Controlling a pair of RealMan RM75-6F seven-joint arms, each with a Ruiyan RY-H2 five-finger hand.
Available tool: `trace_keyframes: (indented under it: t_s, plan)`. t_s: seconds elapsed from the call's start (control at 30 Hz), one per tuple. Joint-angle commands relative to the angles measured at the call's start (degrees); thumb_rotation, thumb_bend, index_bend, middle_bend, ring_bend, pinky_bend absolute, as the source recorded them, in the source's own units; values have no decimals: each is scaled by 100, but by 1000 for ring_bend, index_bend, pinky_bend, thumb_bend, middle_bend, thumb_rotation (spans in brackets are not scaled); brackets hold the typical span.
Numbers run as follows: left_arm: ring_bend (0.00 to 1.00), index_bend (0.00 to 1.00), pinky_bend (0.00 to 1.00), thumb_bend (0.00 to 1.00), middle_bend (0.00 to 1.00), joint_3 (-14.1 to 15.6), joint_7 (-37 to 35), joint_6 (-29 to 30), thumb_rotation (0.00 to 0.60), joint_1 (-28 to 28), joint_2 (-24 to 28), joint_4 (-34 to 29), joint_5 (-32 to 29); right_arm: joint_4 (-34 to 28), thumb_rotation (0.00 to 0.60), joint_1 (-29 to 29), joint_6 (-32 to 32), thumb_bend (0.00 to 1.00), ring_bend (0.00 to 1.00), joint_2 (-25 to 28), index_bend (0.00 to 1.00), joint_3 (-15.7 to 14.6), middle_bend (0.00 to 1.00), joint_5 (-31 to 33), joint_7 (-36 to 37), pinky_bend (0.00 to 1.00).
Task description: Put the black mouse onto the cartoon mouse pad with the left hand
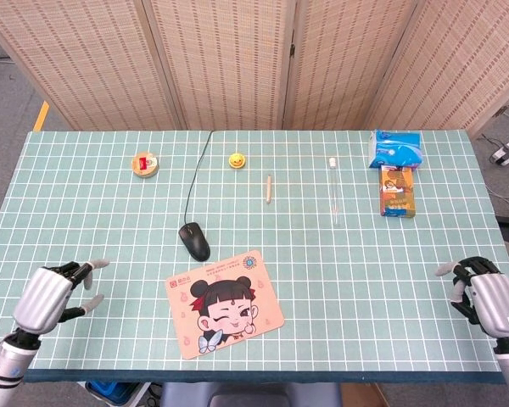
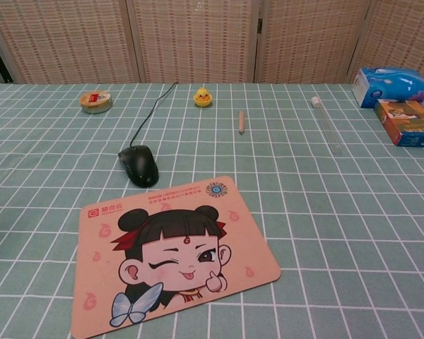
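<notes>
Black mouse (image 1: 194, 241) lengthwise, cable end rearward.

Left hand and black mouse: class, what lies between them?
In the head view, only bare checked tablecloth separates the left hand from the black mouse.

Both views are bright and evenly lit, as if from soft overhead light. Shadows on the green checked counter (image 1: 365, 254) are faint and short. Focus is sharp throughout, with no glare. The chest view's grid lines bow slightly near the edges.
</notes>
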Motion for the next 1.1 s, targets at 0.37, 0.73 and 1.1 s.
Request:
trace_keyframes:
  t_s: [0.37,0.73,1.1]
  plan:
    - [1000,402,1000,220,1000,-297,372,-903,600,-1550,-481,927,944,-11,600,-57,126,448,343,103,421,14,341,-45,194,265]
    - [1000,290,1000,74,1000,-291,811,-1955,600,-2500,-815,1327,899,0,600,-33,56,448,344,202,421,13,341,-36,398,265]
    - [1000,280,1000,58,1000,-66,1121,-2277,600,-3274,-1375,2198,1212,75,600,31,-94,448,343,289,421,8,343,7,761,265]
